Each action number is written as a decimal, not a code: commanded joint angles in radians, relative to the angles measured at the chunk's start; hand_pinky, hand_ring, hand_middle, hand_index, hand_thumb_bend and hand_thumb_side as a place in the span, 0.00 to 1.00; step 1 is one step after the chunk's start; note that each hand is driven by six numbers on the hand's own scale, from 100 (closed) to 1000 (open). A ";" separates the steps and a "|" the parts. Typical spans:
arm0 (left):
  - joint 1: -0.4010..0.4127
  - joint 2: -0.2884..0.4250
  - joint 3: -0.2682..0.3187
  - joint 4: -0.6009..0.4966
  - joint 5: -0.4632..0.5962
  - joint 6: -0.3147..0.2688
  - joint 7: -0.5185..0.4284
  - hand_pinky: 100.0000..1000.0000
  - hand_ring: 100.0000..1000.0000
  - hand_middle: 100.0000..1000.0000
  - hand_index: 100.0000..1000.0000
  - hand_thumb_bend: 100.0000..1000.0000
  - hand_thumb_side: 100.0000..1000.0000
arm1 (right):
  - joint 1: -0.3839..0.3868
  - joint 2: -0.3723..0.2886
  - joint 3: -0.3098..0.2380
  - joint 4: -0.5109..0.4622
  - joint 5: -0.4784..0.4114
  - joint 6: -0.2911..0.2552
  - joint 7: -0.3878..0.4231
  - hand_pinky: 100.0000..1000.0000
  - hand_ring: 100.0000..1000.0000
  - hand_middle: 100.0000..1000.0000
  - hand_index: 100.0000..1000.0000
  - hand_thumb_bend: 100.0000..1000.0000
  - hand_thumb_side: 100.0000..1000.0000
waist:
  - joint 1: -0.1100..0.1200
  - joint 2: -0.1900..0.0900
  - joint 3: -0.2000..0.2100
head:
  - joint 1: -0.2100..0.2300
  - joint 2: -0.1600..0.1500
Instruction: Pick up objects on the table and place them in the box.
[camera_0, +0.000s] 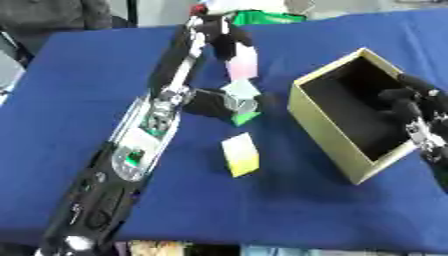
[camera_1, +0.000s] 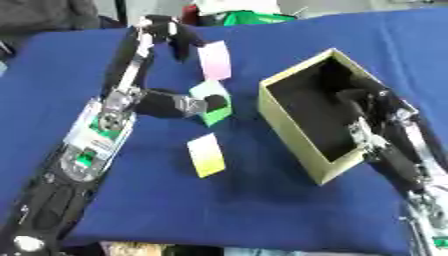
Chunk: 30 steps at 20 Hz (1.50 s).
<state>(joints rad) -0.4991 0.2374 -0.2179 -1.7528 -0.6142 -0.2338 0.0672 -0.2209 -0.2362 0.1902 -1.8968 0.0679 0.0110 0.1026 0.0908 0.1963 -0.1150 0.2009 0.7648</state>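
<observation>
Pink rectangular block is lying on the cloth beside the left hand, left of the open tan cardboard box — pick-up step; next, grasping it. Right hand is open at the box's wall.

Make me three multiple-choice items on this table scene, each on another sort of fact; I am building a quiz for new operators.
1. Where does the yellow block lie?
A. inside the box
B. on the blue cloth, left of the box
C. in the right hand

2. What colour is the block on the cloth beside the left hand?
A. pink
B. orange
C. black

3. What is the state of the box?
A. shut with a lid
B. tipped on its side
C. open at the top, dark inside

Answers: 1 B, it rests on the blue cloth apart from the box. 2 A, the pink block rests on the cloth beside that hand's fingers. 3 C, the inside shows, with the right hand at its right rim.
</observation>
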 joint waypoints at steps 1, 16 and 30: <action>-0.014 0.052 0.012 -0.033 -0.026 0.010 -0.068 0.46 0.43 0.40 0.63 0.77 0.26 | -0.010 -0.020 -0.014 -0.028 0.046 -0.016 0.015 0.75 0.91 0.71 0.92 0.20 0.46 | -0.004 -0.014 0.000 | 0.003 0.005; -0.067 0.259 -0.027 0.025 -0.101 0.003 -0.553 0.65 0.58 0.59 0.75 0.67 0.31 | 0.003 -0.032 -0.054 -0.039 0.120 -0.027 -0.007 0.76 0.92 0.73 0.93 0.15 0.40 | 0.001 -0.024 -0.011 | -0.002 0.005; -0.158 0.283 -0.143 0.156 -0.031 -0.130 -0.816 0.77 0.72 0.73 0.83 0.50 0.14 | 0.003 -0.031 -0.048 -0.034 0.114 -0.028 0.007 0.77 0.92 0.72 0.93 0.14 0.44 | 0.004 -0.030 -0.021 | -0.003 0.005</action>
<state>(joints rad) -0.6376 0.4864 -0.3594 -1.5953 -0.6575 -0.3498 -0.7306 -0.2104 -0.2523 0.1421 -1.9119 0.1830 -0.0160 0.1057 0.0979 0.1841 -0.1363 0.1982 0.7648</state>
